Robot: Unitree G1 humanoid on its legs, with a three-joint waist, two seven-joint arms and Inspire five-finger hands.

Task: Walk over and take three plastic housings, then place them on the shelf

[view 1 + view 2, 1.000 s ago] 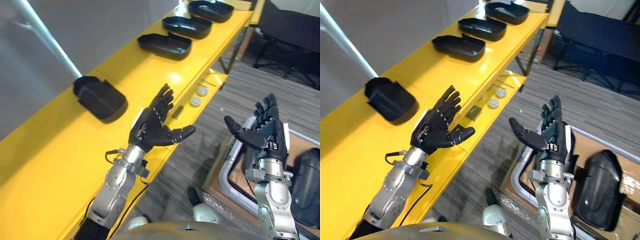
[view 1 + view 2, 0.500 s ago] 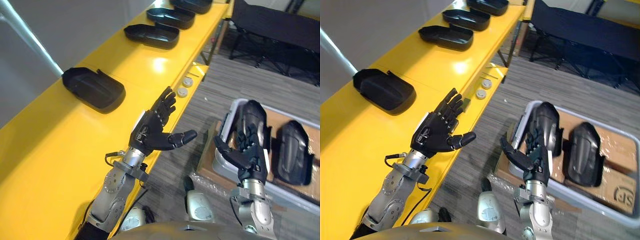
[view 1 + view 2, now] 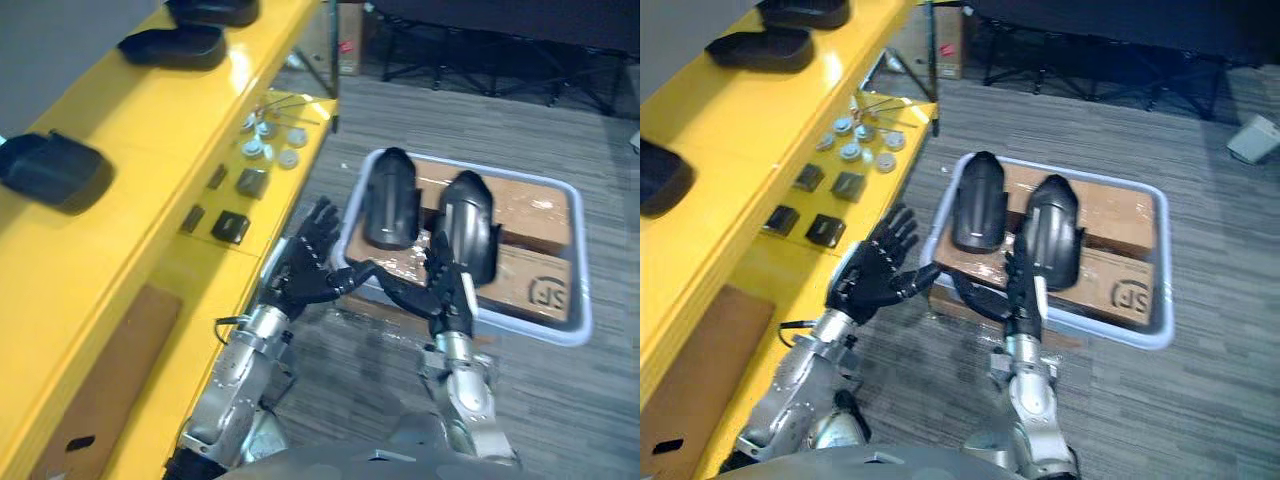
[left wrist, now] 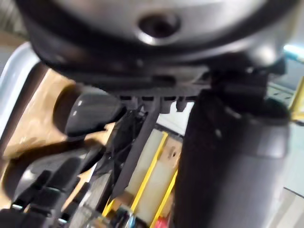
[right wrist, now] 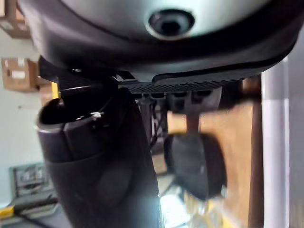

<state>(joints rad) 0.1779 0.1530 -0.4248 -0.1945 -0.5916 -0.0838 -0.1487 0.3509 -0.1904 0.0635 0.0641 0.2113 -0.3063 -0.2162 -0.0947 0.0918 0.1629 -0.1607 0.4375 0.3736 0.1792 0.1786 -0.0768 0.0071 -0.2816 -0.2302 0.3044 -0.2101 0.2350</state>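
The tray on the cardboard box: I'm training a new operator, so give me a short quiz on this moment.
1. True or false: the tray holds two black housings, lying side by side.
2. Pick one. The left hand and the right hand are: A) open and empty; B) each shut on a housing; C) shut into fists.
3. Fill the gap: the tray stands on the ___, beside the yellow shelf.
Key: 1 true; 2 A; 3 cardboard box.
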